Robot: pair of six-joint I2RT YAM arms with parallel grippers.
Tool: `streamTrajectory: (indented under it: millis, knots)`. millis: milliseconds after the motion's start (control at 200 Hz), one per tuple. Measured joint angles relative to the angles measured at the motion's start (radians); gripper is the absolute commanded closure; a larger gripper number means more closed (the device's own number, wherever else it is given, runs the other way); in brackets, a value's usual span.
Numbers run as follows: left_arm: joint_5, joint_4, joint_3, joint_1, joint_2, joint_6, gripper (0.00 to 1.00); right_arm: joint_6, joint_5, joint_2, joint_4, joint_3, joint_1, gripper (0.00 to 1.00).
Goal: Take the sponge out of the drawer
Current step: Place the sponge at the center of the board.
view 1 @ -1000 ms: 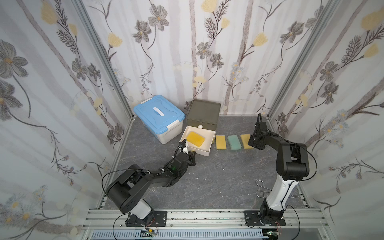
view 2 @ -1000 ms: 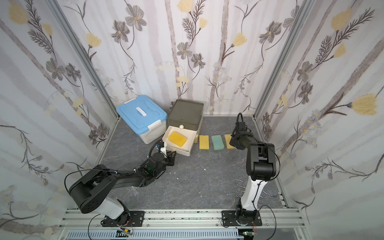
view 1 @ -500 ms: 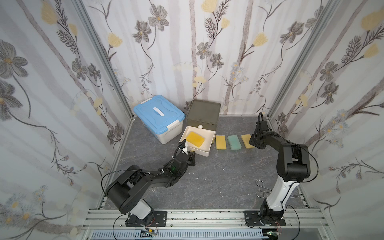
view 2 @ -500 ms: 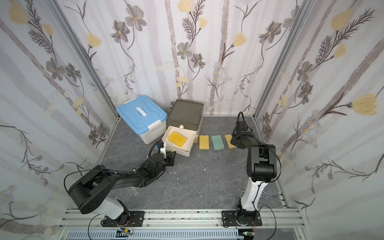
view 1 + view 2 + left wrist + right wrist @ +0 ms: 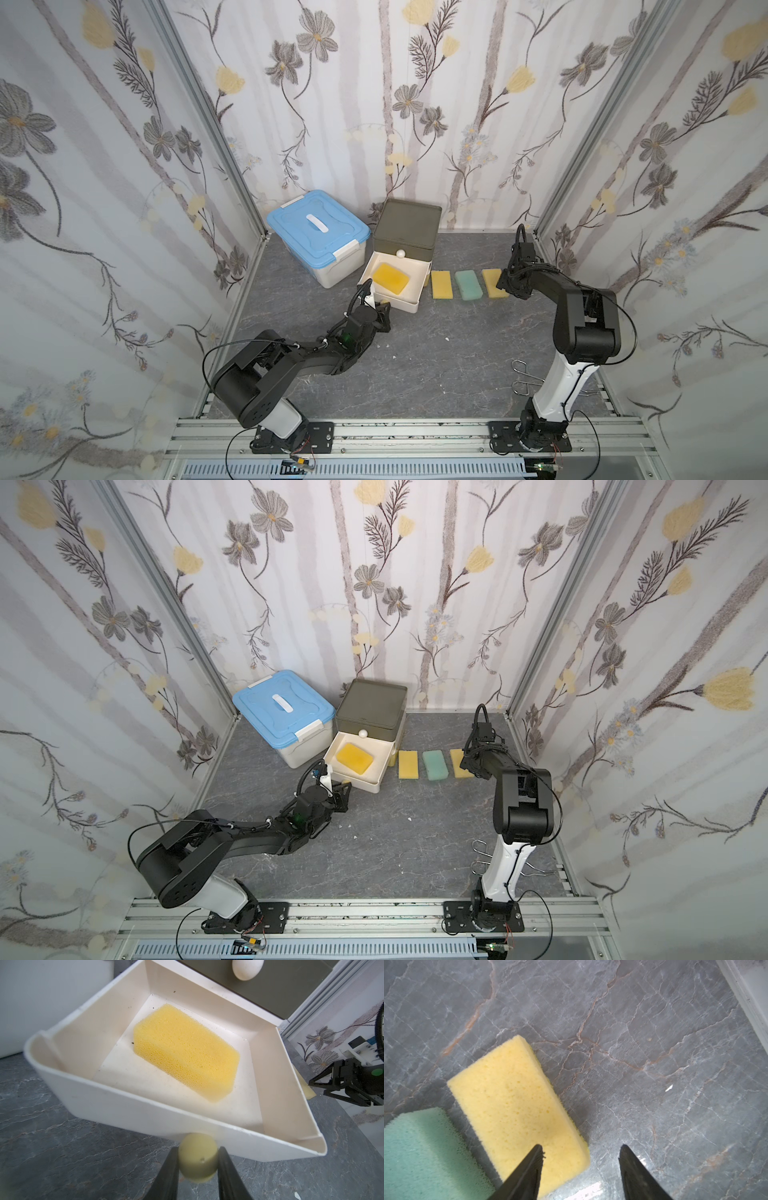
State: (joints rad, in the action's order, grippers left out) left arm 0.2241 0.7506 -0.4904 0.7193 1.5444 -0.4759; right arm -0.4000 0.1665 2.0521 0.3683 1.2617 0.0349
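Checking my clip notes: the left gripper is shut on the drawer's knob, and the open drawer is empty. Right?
The drawer is not empty: a yellow sponge lies inside it, as the left wrist view shows. The left gripper is indeed shut on the knob, and the drawer is open.

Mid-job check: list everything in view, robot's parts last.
drawer sponge: 1, yellow, flat inside drawer
drawer: 1, white, pulled out of cabinet
drawer knob: 1, pale yellow, drawer front
cabinet: 1, olive, against back wall
upper knob: 1, white, cabinet front
storage box: 1, white, blue lid, beside cabinet
green sponge: 1, green, on table, mid-row
loose yellow sponges: 2, yellow, flanking it
wire rack: 1, metal, near right arm's base
left gripper: 1, black, shut on drawer knob
right gripper: 1, black, open above row's end sponge
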Motion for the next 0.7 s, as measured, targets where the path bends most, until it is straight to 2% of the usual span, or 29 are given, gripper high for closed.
streamTrajectory:
  millis: [375, 590, 699]
  knots:
    - [0.0, 0.0, 0.0, 0.0, 0.001, 0.0, 0.79, -0.007, -0.039, -0.009, -0.029, -0.02, 0.005, 0.35]
    - [0.0, 0.0, 0.0, 0.0, 0.001, 0.0, 0.79, -0.007, -0.039, -0.129, -0.042, -0.062, -0.002, 0.36]
    - [0.0, 0.0, 0.0, 0.0, 0.001, 0.0, 0.79, -0.006, -0.063, -0.218, -0.053, -0.082, -0.045, 0.36]
